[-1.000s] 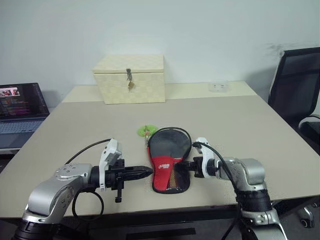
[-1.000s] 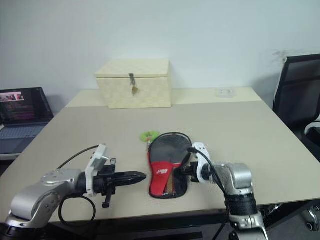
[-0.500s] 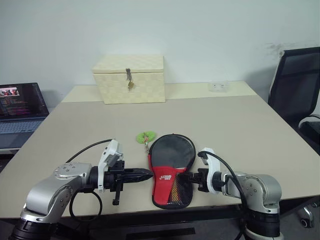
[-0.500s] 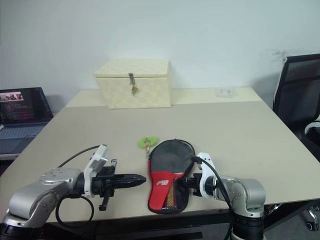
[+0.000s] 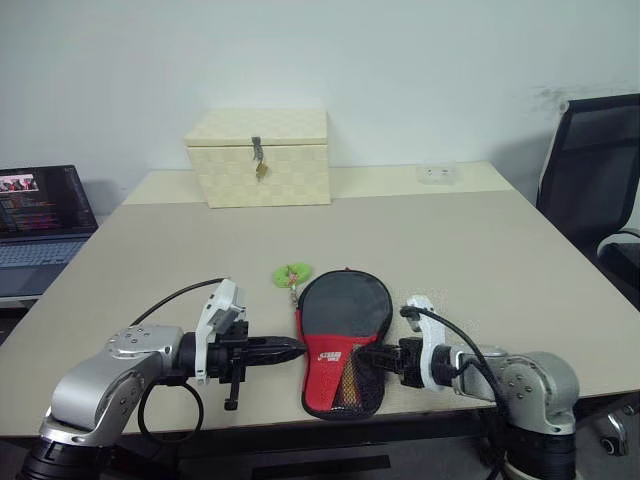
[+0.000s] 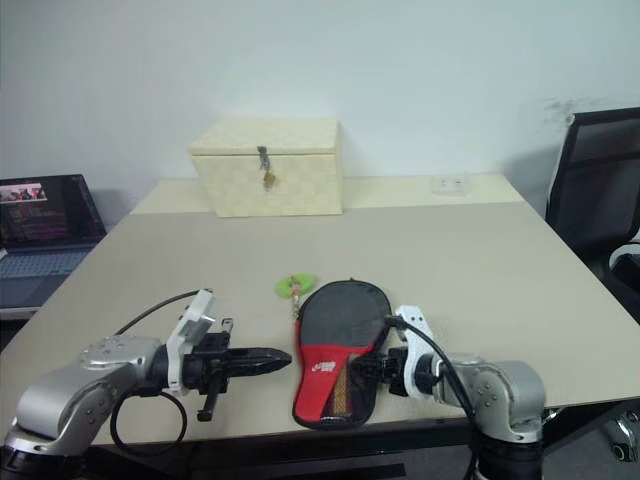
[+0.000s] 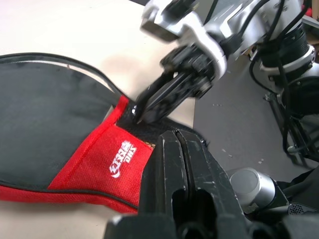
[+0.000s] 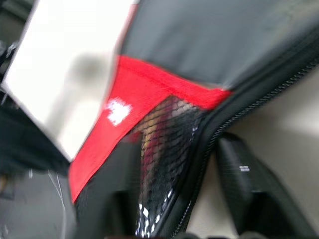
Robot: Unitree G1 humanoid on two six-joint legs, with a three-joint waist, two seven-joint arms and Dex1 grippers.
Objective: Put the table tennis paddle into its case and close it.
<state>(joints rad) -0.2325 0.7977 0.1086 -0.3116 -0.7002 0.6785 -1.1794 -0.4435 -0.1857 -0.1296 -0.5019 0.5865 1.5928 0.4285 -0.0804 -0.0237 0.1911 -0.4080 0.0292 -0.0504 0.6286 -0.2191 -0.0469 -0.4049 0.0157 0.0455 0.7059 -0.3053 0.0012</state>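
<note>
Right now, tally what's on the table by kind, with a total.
Paddle case, black and red: 1
Green pull tag: 1
Cream chequered latched box: 1
Small white item at the far edge, too small to identify: 1
Total: 4

The laptop sits on a separate surface beside the table, so it is not counted.
</note>
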